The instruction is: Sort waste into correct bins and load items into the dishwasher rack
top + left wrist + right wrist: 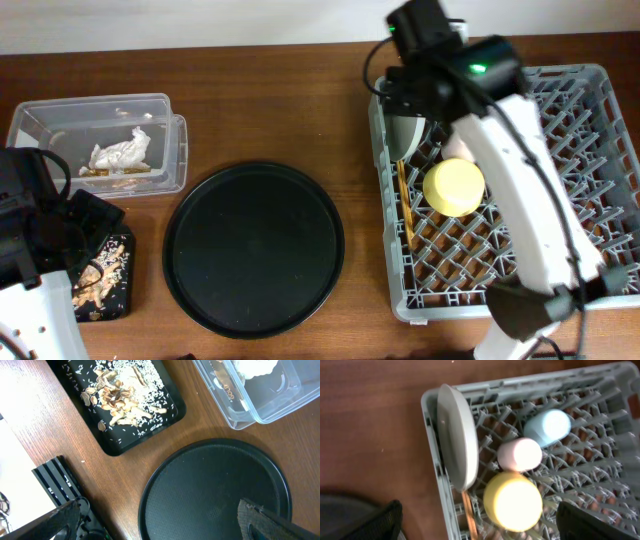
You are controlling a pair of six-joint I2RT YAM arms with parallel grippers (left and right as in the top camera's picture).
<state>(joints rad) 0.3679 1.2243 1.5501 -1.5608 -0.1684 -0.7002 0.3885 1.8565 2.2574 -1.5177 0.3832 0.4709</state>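
Observation:
The grey dishwasher rack (600,90) fills the right side. In it a yellow bowl (513,501) lies upside down beside a cream-pink cup (520,454) and a light blue cup (547,426). A pale plate (457,435) stands on edge along the rack's left wall, with wooden chopsticks (468,515) below it. My right gripper (480,527) hangs open above the bowl, holding nothing. At the left, a clear box (160,110) holds a crumpled napkin (122,150). Food scraps (120,397) lie in the flat black tray (115,450). My left gripper (155,527) is open and empty.
A large round black tray (254,248) lies on the wooden table between the bins and the rack. The left arm's base (30,260) sits at the front left corner, next to the flat tray. The right arm's white link (530,200) crosses over the rack.

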